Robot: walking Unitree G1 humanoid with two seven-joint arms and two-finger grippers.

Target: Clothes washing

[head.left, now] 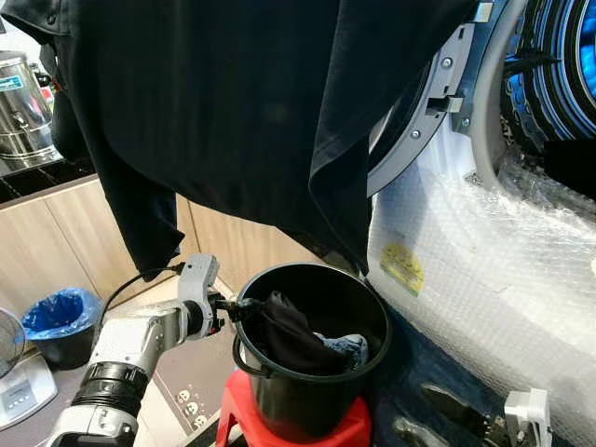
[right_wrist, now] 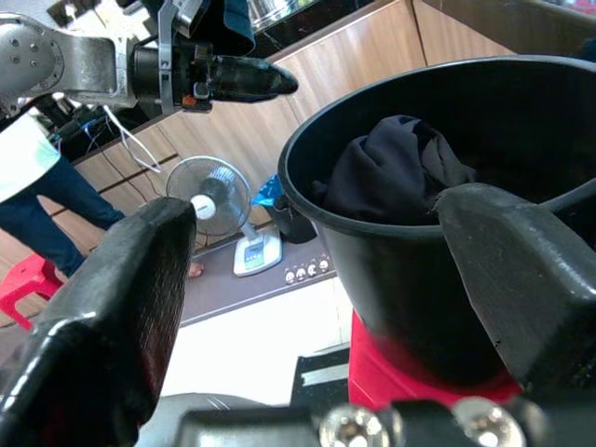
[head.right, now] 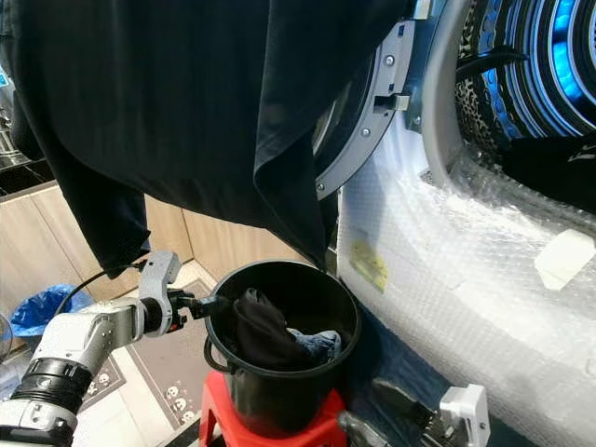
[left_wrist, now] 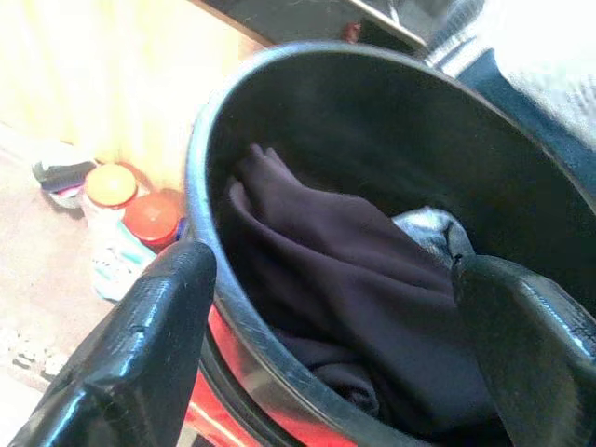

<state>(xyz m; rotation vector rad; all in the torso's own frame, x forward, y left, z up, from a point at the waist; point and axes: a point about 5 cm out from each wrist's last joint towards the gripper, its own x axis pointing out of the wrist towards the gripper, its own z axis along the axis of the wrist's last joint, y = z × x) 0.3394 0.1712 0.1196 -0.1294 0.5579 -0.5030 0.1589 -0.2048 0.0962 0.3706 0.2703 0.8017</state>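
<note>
Beside washer (head.left: pixel 484 242), left gripper (head.left: pixel 233 310) open at bucket (head.left: pixel 312 391).

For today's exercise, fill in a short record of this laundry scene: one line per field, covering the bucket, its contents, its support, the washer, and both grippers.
bucket: black bucket, upright, beside the washer
contents: dark cloth draped toward the rim, blue garment underneath
support: red stool
washer: washer, front wrapped in bubble wrap, door open
hanging: dark shirt fills the upper view
left gripper: left gripper at the bucket rim, fingers open
right gripper: right gripper open, low beside the bucket
background: fan, a person's legs
</note>
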